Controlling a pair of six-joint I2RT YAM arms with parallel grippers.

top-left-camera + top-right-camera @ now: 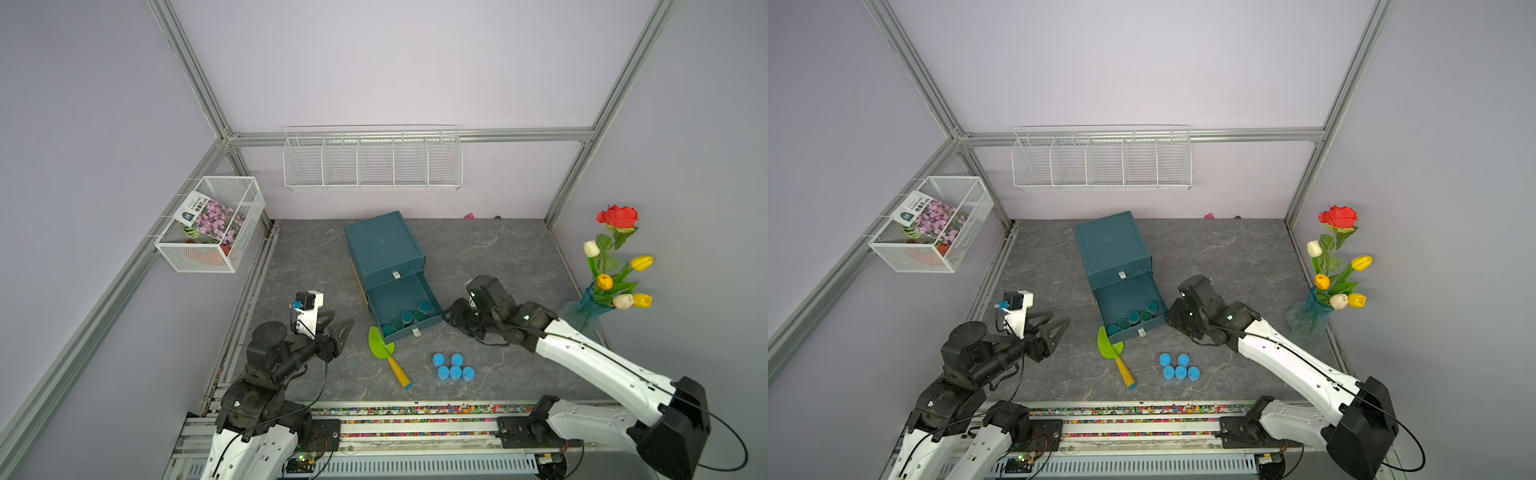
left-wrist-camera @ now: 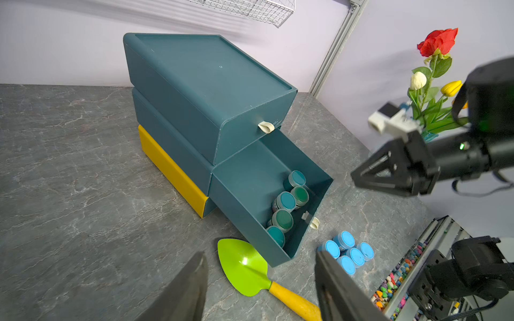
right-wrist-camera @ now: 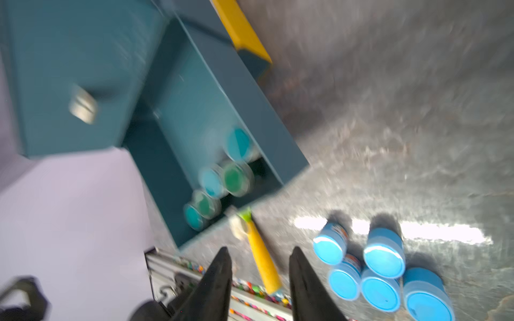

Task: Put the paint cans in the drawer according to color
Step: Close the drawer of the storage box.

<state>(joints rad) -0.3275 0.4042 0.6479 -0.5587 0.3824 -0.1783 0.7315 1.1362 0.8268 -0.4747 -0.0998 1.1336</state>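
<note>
Top-down view of a grey marbled table [image 1: 498, 257] with a stack of three drawers. The middle drawer [image 1: 395, 295] is pulled out and holds five teal and green paint cans [image 1: 405, 319] in a row along its front wall. The top drawer [image 1: 395, 272] and the yellow bottom drawer [image 2: 172, 166] are shut, so their contents are hidden.

Five light blue paint cans [image 1: 453, 368] stand upright, lids up, in a tight cluster on the table just in front of the open drawer. No white cans are visible.

The right end effector [image 1: 451, 318] hovers beside the drawer's side wall, its fingers partly apart and empty. The blue cluster lies close by, toward the robot's base, so the right arm is clearly nearer to it. The left end effector [image 1: 343, 316] is spread wide and empty, well apart on the far side of a green trowel [image 1: 380, 340].
</note>
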